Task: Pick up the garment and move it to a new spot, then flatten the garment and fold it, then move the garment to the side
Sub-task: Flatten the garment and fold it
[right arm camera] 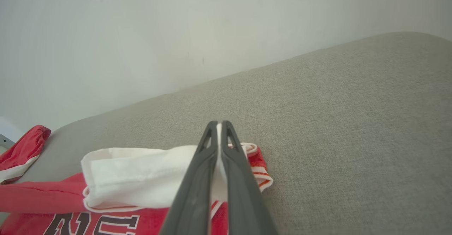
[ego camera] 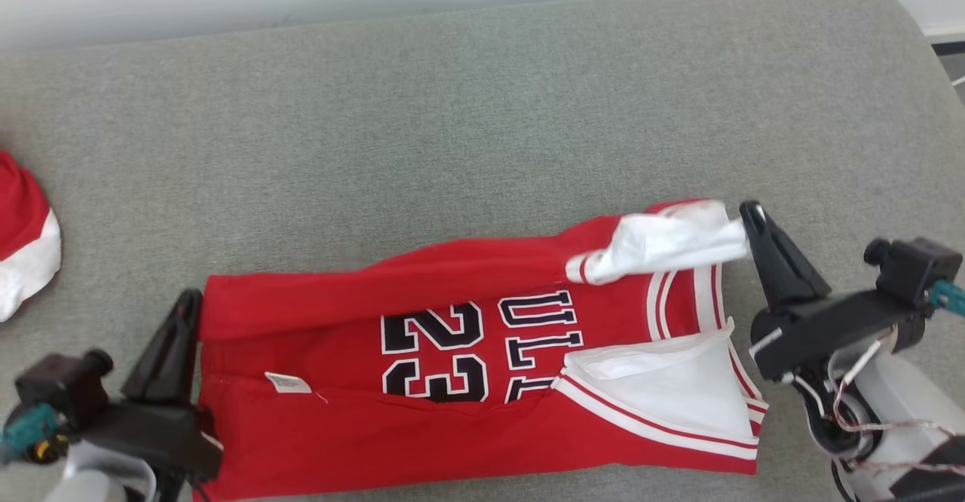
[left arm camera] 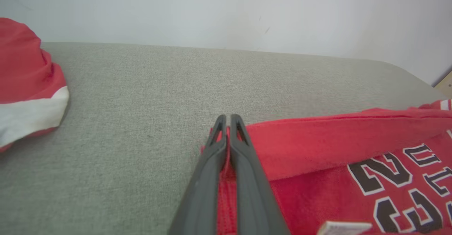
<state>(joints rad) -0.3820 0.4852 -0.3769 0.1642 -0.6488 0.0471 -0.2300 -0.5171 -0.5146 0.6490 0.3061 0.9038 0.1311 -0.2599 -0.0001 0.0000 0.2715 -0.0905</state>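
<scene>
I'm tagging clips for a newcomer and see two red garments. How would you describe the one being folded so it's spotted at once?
Look at the wide grey cushion, along its near edge. The red jersey lies stretched there between the left pincer and right pincer. Unlike the red-and-white bundle at the far left, it bears a black 23.

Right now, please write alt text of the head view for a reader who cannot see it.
A red jersey numbered 23 lies partly folded on a grey cushion; the left gripper pinches its hem corner, the right gripper its white shoulder fabric.
</scene>
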